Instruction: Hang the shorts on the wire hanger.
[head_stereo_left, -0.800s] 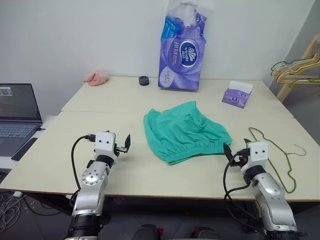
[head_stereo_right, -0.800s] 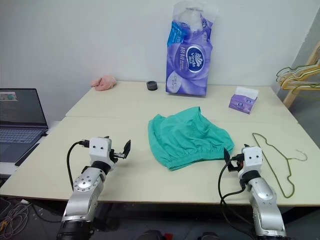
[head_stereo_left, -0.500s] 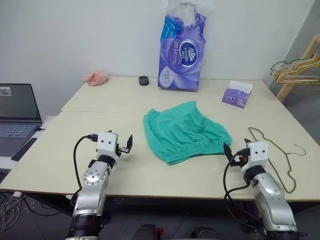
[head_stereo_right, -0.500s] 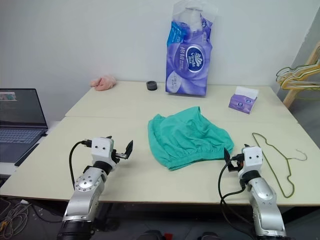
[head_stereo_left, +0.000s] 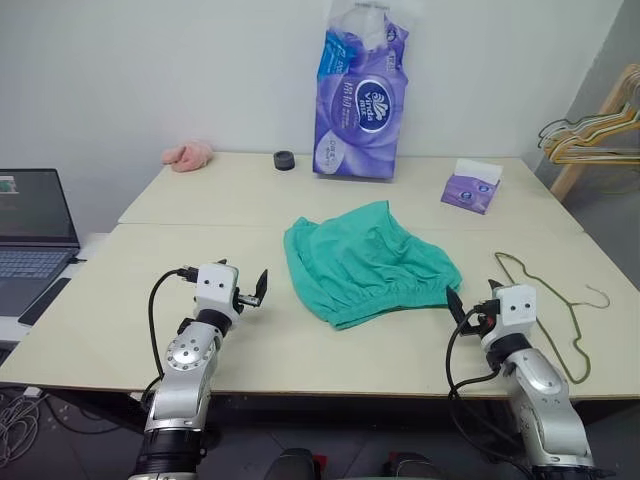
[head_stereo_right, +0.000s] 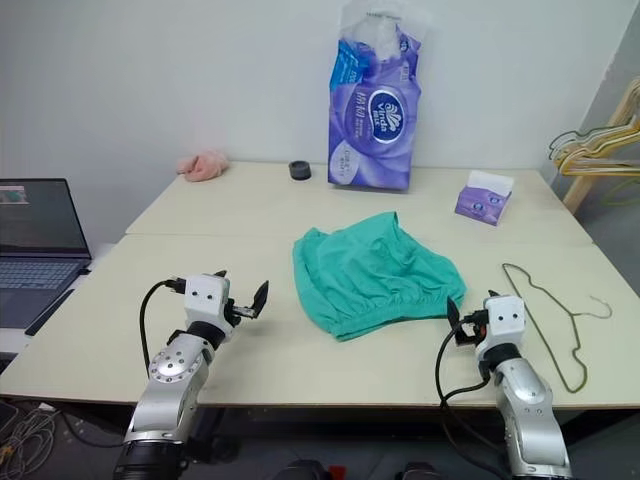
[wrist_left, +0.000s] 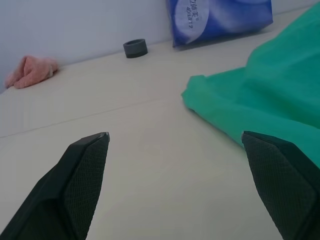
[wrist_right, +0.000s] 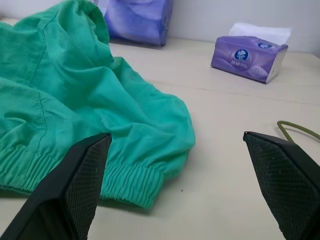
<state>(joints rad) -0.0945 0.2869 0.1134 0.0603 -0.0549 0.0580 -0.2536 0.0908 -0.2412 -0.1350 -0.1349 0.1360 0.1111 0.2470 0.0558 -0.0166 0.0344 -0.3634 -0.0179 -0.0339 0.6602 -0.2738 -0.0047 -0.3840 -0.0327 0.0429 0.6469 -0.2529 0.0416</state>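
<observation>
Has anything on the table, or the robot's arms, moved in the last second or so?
The left claw edged a little inward, toward the shorts; both its fingers stay wide apart and empty. Nothing was taken hold of or let go. The right claw stayed put, open, beside the shorts' waistband. The shorts and the wire hanger lie where they lay; the slight shift of the whole picture is the camera's.

A plain white wall (head_stereo_left: 150, 70) stands behind a pale beige bench (head_stereo_left: 100, 330) made of two tops joined together. On the left, a lower side table (head_stereo_left: 60, 300) carries an open laptop (head_stereo_left: 30, 235). The light is soft and even.
</observation>
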